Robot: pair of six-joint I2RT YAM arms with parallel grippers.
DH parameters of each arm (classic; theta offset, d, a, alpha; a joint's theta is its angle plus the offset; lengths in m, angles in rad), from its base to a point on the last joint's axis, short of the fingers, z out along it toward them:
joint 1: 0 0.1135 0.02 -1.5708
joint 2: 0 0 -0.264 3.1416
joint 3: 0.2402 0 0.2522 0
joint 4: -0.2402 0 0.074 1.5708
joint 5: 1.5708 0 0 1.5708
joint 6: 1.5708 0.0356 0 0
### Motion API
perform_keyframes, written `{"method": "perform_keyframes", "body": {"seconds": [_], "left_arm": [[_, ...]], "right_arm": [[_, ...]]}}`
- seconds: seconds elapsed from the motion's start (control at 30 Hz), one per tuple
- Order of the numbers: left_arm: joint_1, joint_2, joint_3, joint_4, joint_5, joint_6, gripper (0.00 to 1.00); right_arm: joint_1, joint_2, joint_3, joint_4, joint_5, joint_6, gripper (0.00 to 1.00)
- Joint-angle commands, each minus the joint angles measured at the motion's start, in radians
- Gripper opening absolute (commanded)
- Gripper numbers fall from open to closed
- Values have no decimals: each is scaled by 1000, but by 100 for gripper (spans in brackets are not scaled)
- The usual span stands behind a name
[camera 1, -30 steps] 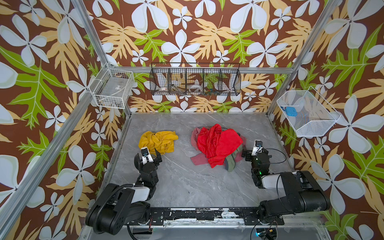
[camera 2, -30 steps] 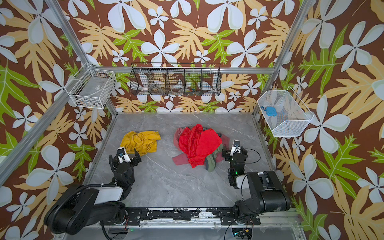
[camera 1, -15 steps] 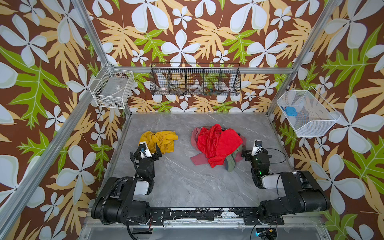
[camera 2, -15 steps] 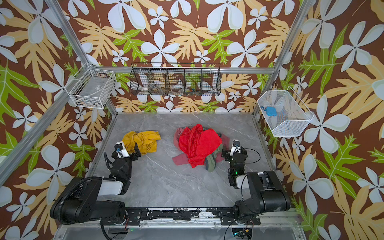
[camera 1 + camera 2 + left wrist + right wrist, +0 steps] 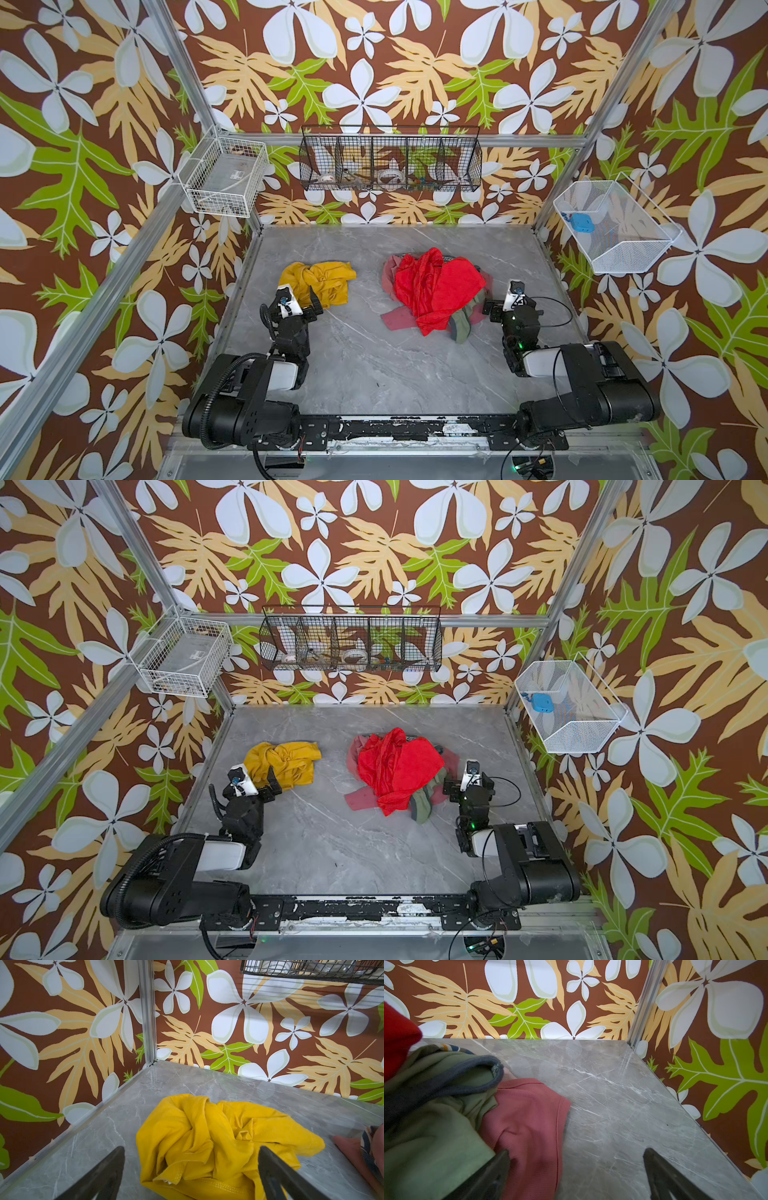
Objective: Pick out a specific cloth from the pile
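Gaping left gripper (image 5: 191,1149) at the cloth (image 5: 218,1132)

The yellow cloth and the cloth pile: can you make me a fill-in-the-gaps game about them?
1. The crumpled mustard-yellow fabric cloth lies ____ from the heap of soft cloths.
2. The biggest cloth atop that heap is bright ____.
3. The jaws of the left gripper stand ____ near the yellow cloth.
4. The right gripper holds ____.
Missing words: apart; red; open; nothing.
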Motion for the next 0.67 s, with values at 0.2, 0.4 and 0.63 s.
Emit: {"method": "perform_keyframes", "body": {"seconds": [0.2, 0.4, 0.63], "left_arm": [[2, 1, 2, 23, -10, -5, 100], [3, 2, 4, 20, -6, -6, 100], [3, 1, 2, 22, -6, -6, 100]], "right_arm": [[0, 0, 3, 18, 4, 0, 100], [0, 0, 3, 18, 4, 0, 100], [1, 0, 3, 18, 4, 0, 100]]}}
